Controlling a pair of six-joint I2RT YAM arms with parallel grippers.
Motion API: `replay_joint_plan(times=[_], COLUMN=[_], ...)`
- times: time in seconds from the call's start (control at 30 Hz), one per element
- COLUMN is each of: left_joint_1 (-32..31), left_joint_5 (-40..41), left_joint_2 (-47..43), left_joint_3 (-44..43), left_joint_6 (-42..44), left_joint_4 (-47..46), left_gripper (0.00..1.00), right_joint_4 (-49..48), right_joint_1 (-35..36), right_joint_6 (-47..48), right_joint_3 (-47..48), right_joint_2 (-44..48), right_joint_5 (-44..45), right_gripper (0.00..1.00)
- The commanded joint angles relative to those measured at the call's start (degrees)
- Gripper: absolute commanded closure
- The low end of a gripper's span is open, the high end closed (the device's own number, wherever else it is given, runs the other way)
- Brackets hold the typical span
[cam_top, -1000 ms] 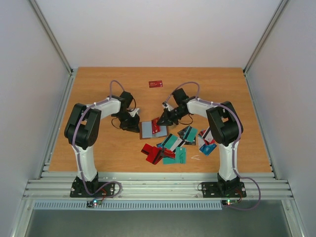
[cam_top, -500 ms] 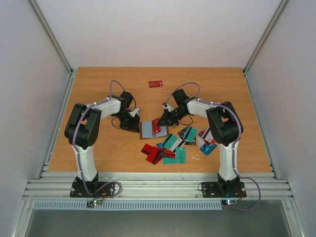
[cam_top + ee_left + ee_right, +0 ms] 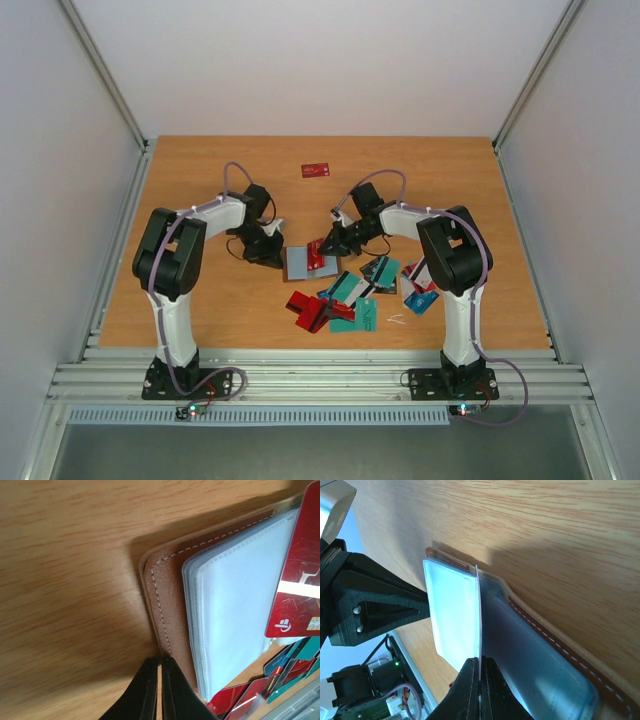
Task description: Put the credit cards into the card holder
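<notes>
The brown card holder [image 3: 298, 263] lies open on the table, its clear sleeves [image 3: 235, 605] facing up. My left gripper [image 3: 270, 254] is shut, with its tips on the stitched left edge of the leather cover [image 3: 167, 595]. My right gripper [image 3: 333, 243] is shut on a red credit card [image 3: 300, 575]. In the right wrist view this card shows edge-on [image 3: 479, 610], standing over the sleeves beside the leather rim [image 3: 570, 655]. The left gripper [image 3: 160, 661] and the right gripper [image 3: 480, 661] show in their own wrist views.
Several loose red, teal, blue and white cards [image 3: 345, 297] lie just in front of the holder, with more to the right [image 3: 420, 285]. One red card [image 3: 316, 170] lies alone at the back. The left arm's black gripper body [image 3: 375, 610] stands close beside the holder.
The right gripper has shifted very slightly with the red card. The left gripper and the holder have stayed in place.
</notes>
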State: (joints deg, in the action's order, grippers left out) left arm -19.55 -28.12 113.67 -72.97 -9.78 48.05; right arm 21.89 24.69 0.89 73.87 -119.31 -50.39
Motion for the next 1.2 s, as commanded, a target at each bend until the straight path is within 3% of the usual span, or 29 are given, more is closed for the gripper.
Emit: replay_joint_plan(times=[0.0,0.57,0.9,1.17], left_joint_1=[-0.14,-0.14,-0.15,-0.22], left_joint_5=[1.33,1.05,1.40,0.87], left_joint_2=[3.44,4.19,4.20,4.21], left_joint_3=[-0.81,-1.68,-1.87,-1.17], left_joint_6=[0.92,0.90,0.63,0.12], left_joint_4=[0.53,1.22,1.26,1.05], left_gripper=[0.93,0.94,0.95,0.96], right_joint_4=[-3.75,-8.88,-3.70,-9.62], right_joint_1=[-0.17,1.15,-0.34,-0.34], right_joint_6=[-2.70,-5.28,-2.85,-5.36], right_joint_3=[-1.64,-6.28,-4.43,-8.02], right_joint_2=[-0.69,1.01,5.53,4.96], right_joint_5=[-0.14,-2.22,3.41,4.86], right_gripper=[0.99,0.99,0.99,0.99])
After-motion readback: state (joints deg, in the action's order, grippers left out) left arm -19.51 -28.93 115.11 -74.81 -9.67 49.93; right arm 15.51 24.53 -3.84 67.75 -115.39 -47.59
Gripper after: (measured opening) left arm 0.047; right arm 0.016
